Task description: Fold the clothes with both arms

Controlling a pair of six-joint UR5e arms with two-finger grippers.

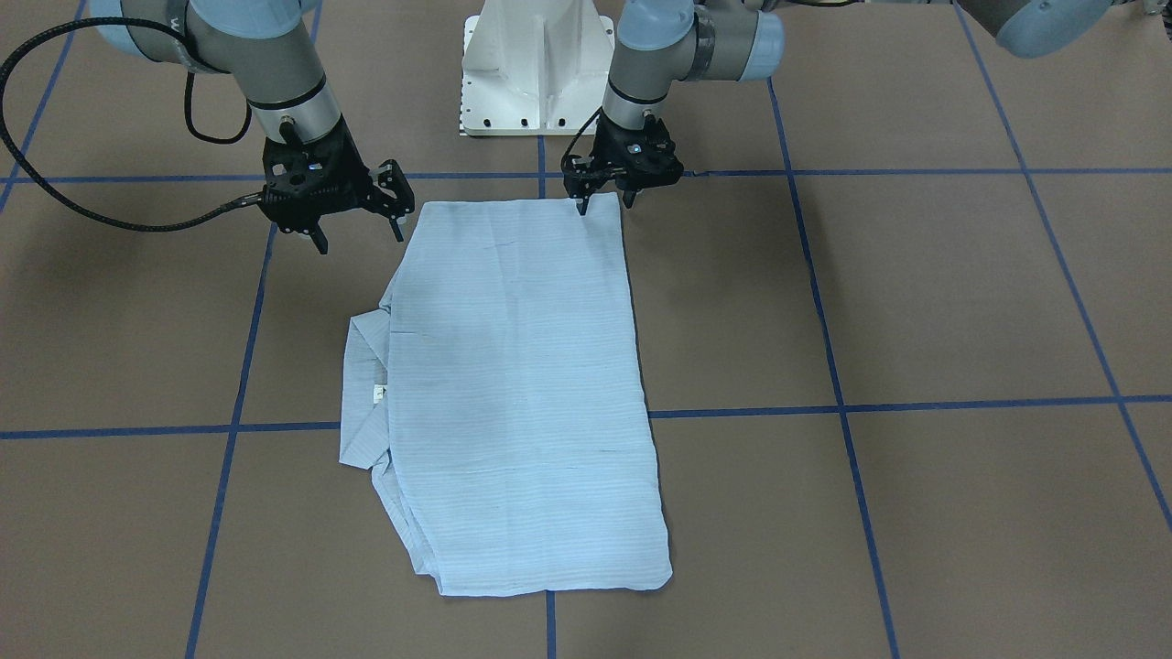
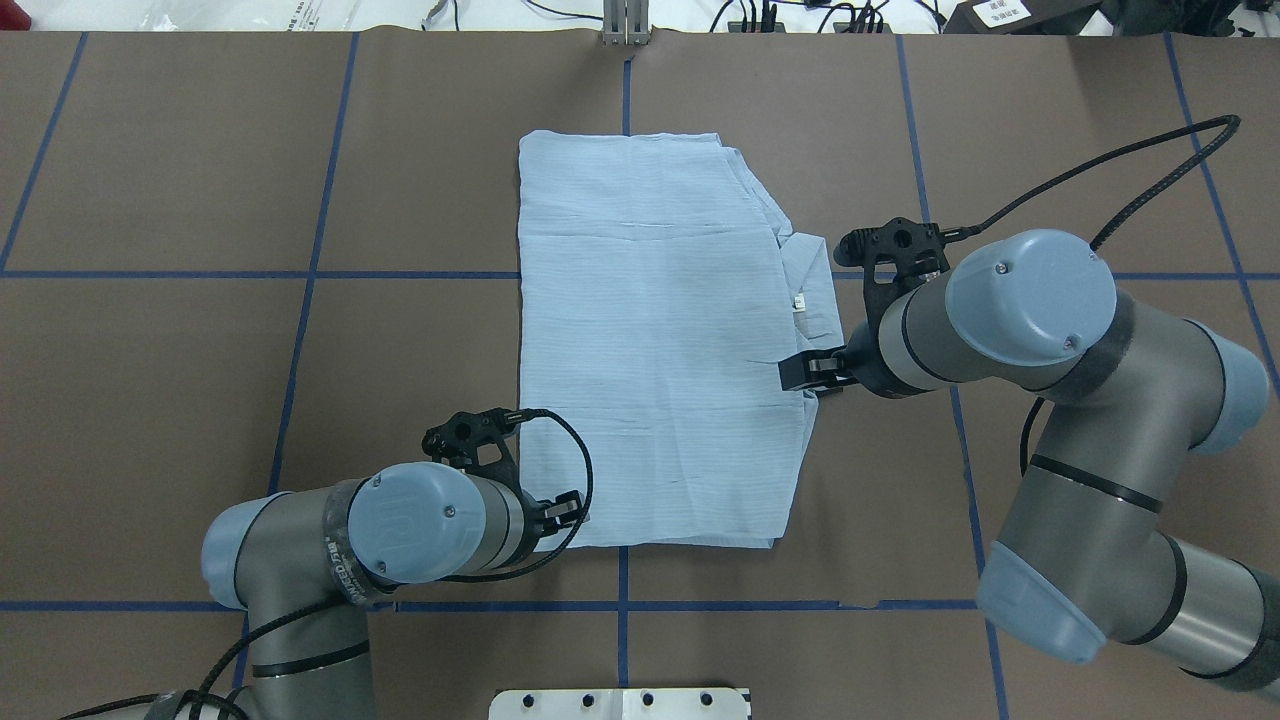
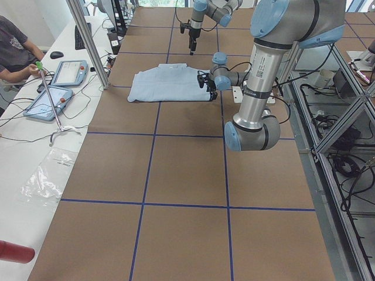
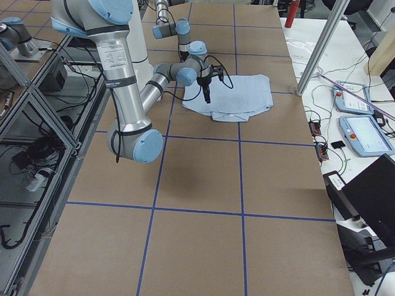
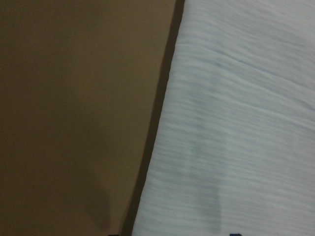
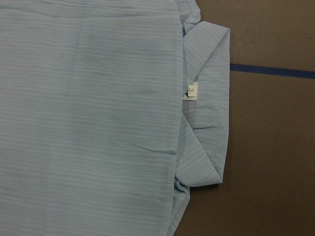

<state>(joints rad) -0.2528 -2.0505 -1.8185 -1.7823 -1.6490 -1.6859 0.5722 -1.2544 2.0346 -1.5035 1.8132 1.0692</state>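
The light-blue striped shirt [image 1: 513,384] lies flat on the table, folded into a long rectangle [image 2: 650,340]. Its collar [image 1: 366,394] with a small white label [image 6: 192,92] sticks out on the robot's right side. My left gripper [image 1: 606,201] is open and points down, low over the shirt's near-left corner [image 2: 560,510]. The left wrist view shows only the shirt's edge [image 5: 236,123] and bare table. My right gripper [image 1: 359,238] is wide open and empty, just off the shirt's near-right corner [image 2: 815,372], above the table.
The white pedestal base [image 1: 536,64] stands just behind the shirt's near edge. Blue tape lines [image 1: 916,403] mark a grid on the brown table. An operators' desk with tablets [image 3: 58,73] and a seated person [image 3: 14,52] runs along the far side.
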